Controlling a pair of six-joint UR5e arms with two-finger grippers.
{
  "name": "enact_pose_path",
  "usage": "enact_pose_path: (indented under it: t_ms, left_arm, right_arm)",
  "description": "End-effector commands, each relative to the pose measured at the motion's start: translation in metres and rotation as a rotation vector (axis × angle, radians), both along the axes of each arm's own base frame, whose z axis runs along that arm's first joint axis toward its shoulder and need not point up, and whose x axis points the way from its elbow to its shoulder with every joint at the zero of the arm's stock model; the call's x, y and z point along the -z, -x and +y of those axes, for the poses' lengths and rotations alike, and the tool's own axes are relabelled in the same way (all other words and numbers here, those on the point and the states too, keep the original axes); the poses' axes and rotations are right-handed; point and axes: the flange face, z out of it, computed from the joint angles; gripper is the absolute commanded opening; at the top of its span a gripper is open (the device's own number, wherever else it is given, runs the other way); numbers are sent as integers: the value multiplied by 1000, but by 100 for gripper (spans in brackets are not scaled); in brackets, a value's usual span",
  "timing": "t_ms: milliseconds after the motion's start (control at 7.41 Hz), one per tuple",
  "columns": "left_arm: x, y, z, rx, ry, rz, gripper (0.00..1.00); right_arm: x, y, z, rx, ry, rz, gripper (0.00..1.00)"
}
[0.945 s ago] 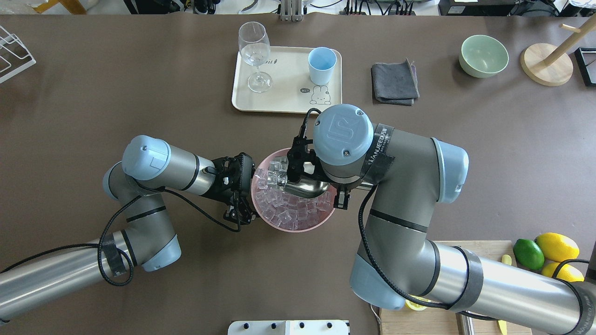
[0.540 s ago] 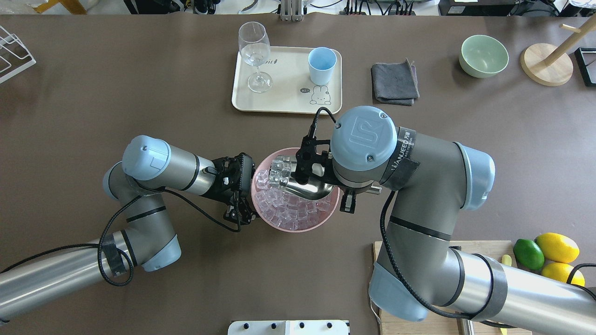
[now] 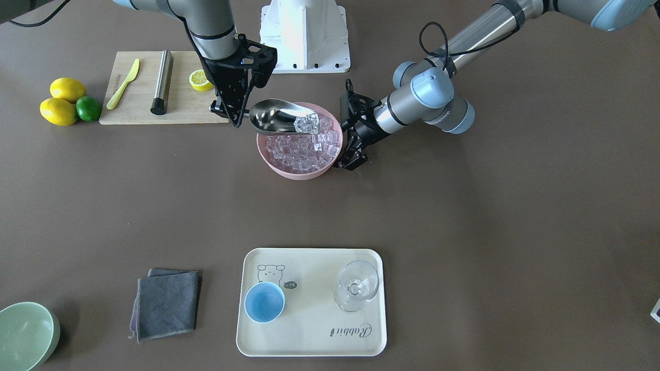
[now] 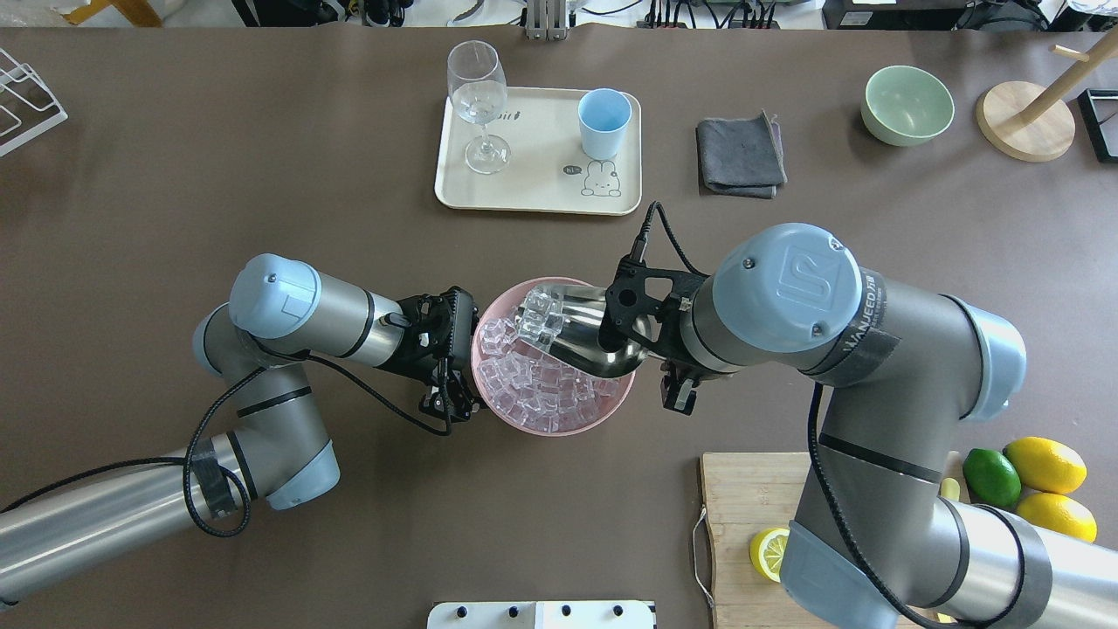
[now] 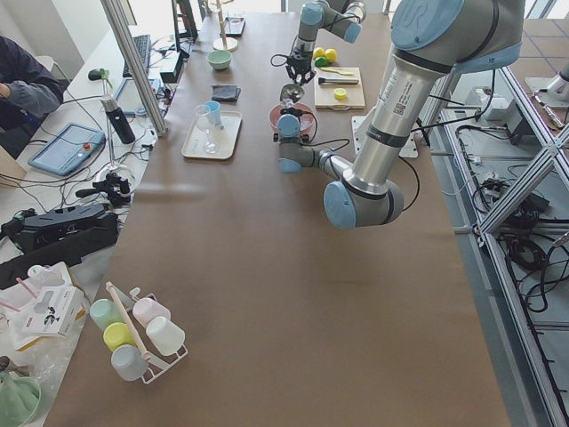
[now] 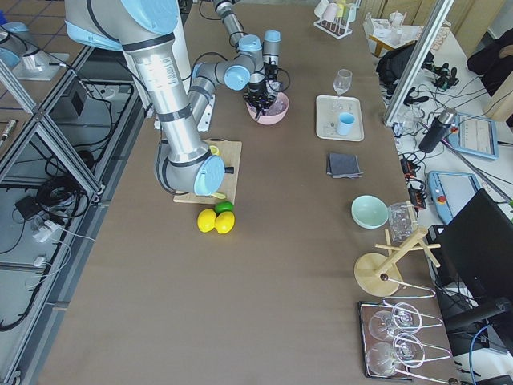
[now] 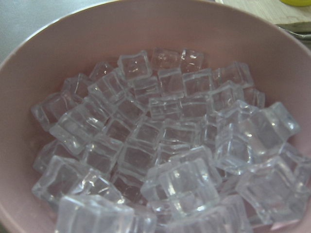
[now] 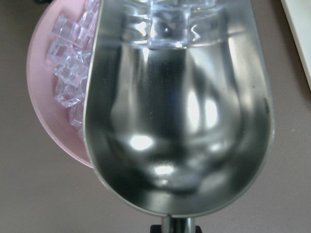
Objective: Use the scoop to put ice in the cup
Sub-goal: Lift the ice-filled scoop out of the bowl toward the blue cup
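Observation:
My right gripper [image 4: 642, 345] is shut on the handle of the steel scoop [image 4: 587, 339], also seen in the front view [image 3: 276, 116]. The scoop hangs over the far right part of the pink bowl [image 4: 548, 432]. A few ice cubes [image 4: 540, 314] sit at its tip, as the right wrist view [image 8: 167, 19] shows. More ice [image 7: 160, 145] fills the bowl. My left gripper [image 4: 456, 360] rests against the bowl's left rim; its jaws are open. The light-blue cup [image 4: 603, 114] stands empty on the cream tray [image 4: 533, 188], far from both grippers.
A wine glass [image 4: 478, 96] stands on the tray left of the cup. A grey cloth [image 4: 741, 157] and a pale green bowl [image 4: 907, 105] lie to the right. Near the robot's right are a cutting board [image 3: 139, 103] with a steel cylinder [image 3: 162, 81], lemons and a lime [image 4: 991, 476].
My right arm has swung to the right and drawn the scoop up out of the ice with a few cubes in it. My left arm has not moved.

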Motion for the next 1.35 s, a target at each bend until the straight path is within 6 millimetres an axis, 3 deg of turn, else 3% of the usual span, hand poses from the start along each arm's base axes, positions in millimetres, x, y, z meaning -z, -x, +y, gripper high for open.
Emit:
enact_pose_path:
  t_ms: [0, 270, 540, 810, 1215]
  left_arm:
    - [0, 0, 0, 0, 0, 0, 96]
    - [0, 1, 0, -1, 2, -1, 96]
    - [0, 4, -1, 4, 5, -1, 96]
    - [-1, 11, -7, 15, 7, -1, 97]
    - [-3, 34, -1, 23, 27, -33, 97]
  right_arm:
    - [-1, -22, 10, -170, 126, -206, 0]
    - [-9, -23, 8, -205, 161, -215, 0]
    - [-22, -39, -24, -236, 250, -139, 0]
    - [-29, -42, -76, -256, 394, -63, 0]
    - [-16, -58, -159, -310, 634, 65, 0]
